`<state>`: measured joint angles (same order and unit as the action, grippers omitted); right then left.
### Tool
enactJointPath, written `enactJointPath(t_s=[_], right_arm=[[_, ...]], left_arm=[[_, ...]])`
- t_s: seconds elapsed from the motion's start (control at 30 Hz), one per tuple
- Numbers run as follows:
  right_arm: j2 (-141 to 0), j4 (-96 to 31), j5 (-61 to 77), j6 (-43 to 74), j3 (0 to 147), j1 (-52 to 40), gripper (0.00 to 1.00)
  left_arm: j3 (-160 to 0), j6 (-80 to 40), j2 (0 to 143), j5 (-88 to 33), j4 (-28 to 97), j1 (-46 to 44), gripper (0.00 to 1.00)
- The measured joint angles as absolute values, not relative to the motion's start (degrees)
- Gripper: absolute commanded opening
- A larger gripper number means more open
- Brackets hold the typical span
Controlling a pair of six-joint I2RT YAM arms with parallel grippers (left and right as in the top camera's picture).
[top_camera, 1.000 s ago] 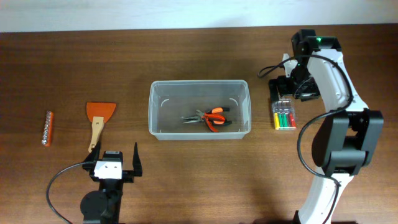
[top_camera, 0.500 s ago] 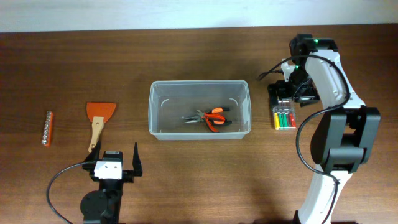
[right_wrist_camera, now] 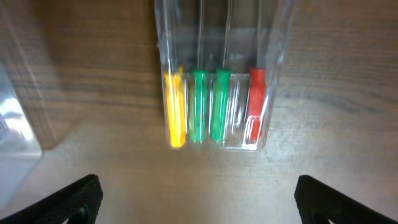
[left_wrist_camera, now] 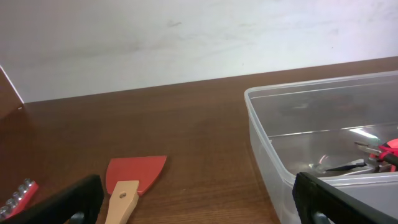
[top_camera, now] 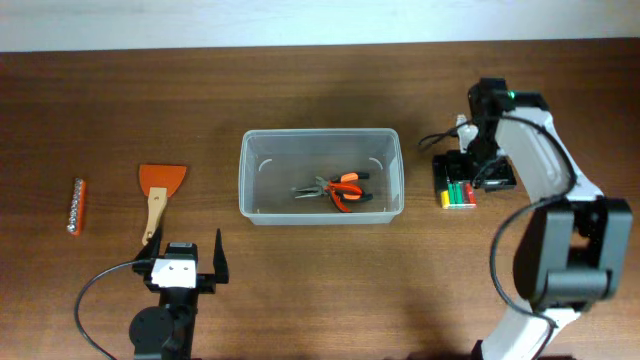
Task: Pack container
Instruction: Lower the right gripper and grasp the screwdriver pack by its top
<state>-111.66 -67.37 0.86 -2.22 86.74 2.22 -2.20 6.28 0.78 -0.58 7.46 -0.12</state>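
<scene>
Two pliers; one each: container (top_camera: 243,185), scraper (top_camera: 160,183), screwdriver set (top_camera: 458,194), bit strip (top_camera: 76,205)

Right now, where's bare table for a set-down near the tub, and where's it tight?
Free: the wood between the scraper and the container; the front strip below the container, from the left tool across to the right arm; the strip behind the container. Tight: right of the container, where the right tool hangs over the screwdriver pack.

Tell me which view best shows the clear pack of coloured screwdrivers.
The right wrist view: the clear plastic pack of yellow, green and red screwdrivers fills it, each handle distinct. The overhead view shows it small, partly under the right arm. The left wrist view misses it.
</scene>
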Motion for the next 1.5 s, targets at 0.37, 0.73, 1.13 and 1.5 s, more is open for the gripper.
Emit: enactJointPath(t_s=[0.37,0.73,1.13,1.5], right_arm=[[-112.4,-57.2,0.9,-2.7,80.6,2.2,0.99],[-112.4,-53.8,1.0,-3.2,80.6,3.2,0.99],[-113.1,-54.3,1.3,-3.9,82.3,5.3,0.99],[-115.0,-56.8,1.5,-5.2,87.1,5.3,0.99]], left_arm=[[-2.2,6.3,0.8,-0.6,7.5,-0.1,0.99],[-2.2,6.3,0.8,-0.6,7.5,-0.1,0.99],[-2.2,6.3,0.8,-0.6,7.5,-0.1,0.99],[-2.2,6.3,0.8,-0.6,7.5,-0.1,0.99]])
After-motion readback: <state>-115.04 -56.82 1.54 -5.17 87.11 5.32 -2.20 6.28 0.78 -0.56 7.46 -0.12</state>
